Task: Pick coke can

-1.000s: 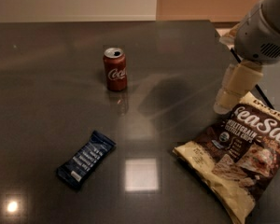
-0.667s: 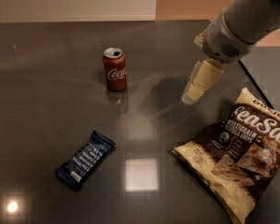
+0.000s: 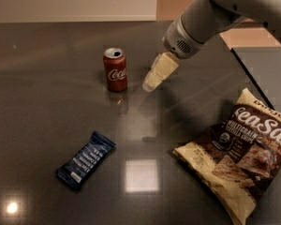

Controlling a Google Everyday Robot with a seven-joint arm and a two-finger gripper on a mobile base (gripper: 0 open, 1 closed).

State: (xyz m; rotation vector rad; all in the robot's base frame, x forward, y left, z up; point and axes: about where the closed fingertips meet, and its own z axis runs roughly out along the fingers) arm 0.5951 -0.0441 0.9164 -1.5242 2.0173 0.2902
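Note:
The coke can (image 3: 115, 70) is a small red can with a white script logo and a silver top. It stands upright on the dark table (image 3: 47, 107), left of centre towards the back. My gripper (image 3: 151, 82) hangs from the grey arm that comes in from the upper right. Its cream-coloured fingers (image 3: 159, 69) point down and to the left. Its tip is a short way to the right of the can, apart from it and above the table. It holds nothing.
A blue snack bar wrapper (image 3: 86, 160) lies at the front left. A large cream and brown chip bag (image 3: 241, 153) lies at the front right. The table's right edge (image 3: 253, 76) runs diagonally behind the bag.
The arm and gripper have moved left across the table, from above the chip bag to just right of the can. The can, wrapper and bag have not moved.

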